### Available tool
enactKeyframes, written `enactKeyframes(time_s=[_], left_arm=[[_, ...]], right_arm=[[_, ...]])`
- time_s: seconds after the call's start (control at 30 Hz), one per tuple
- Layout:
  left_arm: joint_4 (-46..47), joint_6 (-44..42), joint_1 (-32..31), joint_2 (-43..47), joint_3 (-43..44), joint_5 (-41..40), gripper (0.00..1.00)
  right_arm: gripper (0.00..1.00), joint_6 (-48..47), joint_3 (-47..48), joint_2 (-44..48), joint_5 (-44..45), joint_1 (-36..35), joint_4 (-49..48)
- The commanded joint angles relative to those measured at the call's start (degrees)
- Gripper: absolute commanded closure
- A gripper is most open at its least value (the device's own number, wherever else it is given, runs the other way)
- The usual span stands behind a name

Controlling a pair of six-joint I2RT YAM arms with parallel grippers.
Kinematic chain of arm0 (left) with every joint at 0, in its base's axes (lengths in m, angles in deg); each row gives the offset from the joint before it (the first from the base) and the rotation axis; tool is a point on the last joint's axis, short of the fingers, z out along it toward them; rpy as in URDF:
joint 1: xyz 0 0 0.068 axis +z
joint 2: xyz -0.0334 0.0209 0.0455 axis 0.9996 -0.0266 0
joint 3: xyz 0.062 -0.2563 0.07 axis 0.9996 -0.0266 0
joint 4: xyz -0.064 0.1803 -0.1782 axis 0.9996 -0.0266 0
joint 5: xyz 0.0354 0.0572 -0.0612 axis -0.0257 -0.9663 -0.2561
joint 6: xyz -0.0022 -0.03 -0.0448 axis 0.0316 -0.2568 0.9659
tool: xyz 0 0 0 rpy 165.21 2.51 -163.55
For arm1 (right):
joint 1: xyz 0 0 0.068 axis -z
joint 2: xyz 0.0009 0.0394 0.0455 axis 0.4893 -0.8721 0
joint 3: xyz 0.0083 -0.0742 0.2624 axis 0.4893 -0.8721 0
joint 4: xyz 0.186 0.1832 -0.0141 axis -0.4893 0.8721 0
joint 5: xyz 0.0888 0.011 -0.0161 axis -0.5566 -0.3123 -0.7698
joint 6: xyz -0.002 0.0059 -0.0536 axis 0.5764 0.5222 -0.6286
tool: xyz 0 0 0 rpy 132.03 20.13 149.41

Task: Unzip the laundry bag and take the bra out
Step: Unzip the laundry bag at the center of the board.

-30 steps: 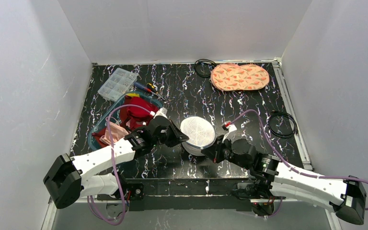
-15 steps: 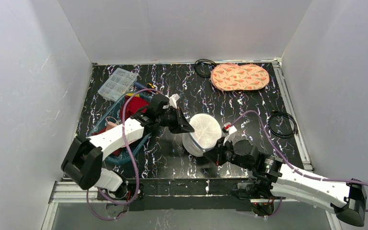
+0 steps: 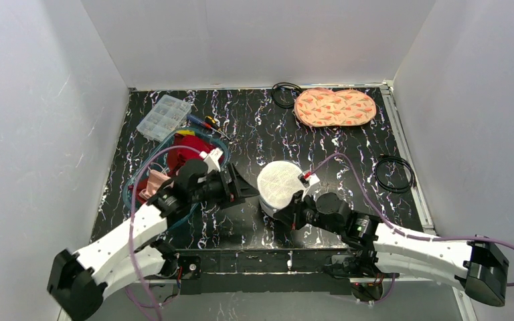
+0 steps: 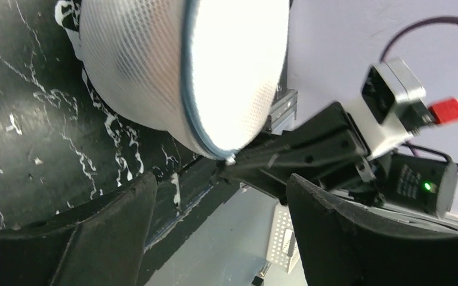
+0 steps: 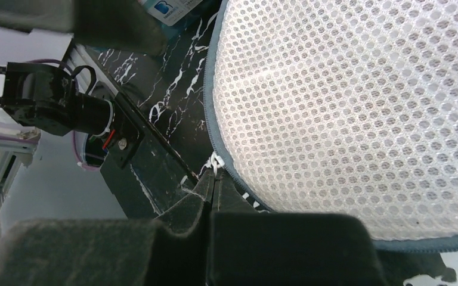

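Here the right gripper (image 5: 210, 183) is clenched on the small silver zipper pull (image 5: 215, 161), its two black fingers pressed together with the pull nipped at their tips. That pull sits on the blue-grey zipper trim (image 5: 210, 107) running round the rim of the white mesh drum-shaped laundry bag (image 5: 358, 107). The bag stands tilted on the black white-veined marble table (image 3: 241, 127), near the middle of its front edge, with one round flat end turned upward. The left gripper (image 4: 220, 182) hangs just beside the bag on the other side, its fingers (image 4: 101, 232) spread wide, holding nothing and clear of the mesh. Beyond the left arm lies a teal basin (image 3: 132, 189) with red cloth (image 3: 186, 155) in it. Further back are a clear plastic compartment box (image 3: 164, 115) and an orange patterned fabric pad (image 3: 334, 107), and a black cable coil (image 3: 377, 175) lies towards the right edge.
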Motion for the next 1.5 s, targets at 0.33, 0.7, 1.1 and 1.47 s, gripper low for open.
enactKeyframes(time_s=[0.33, 0.7, 1.1, 1.47], left_arm=[[3.4, 14.6, -14.4, -2.1, -2.3, -21.7, 0.3], [4.2, 16.8, -15.1, -7.2, 0.5, -26.7, 0.45], [-1.1, 16.1, -15.0, -7.5, 2.0, -29.8, 0.98], [-0.8, 11.5, -14.9, -6.1, 3.5, -26.5, 1.0]], right_arm=[[0.99, 1.8, 2.3, -8.0, 2.1, -1.3, -11.1], [0.99, 1.9, 2.0, -6.6, 0.5, -1.9, -10.7], [0.99, 1.7, 1.7, -2.5, 1.4, -2.2, -6.5], [0.99, 1.2, 0.8, 10.9, 8.3, -2.2, 10.1]])
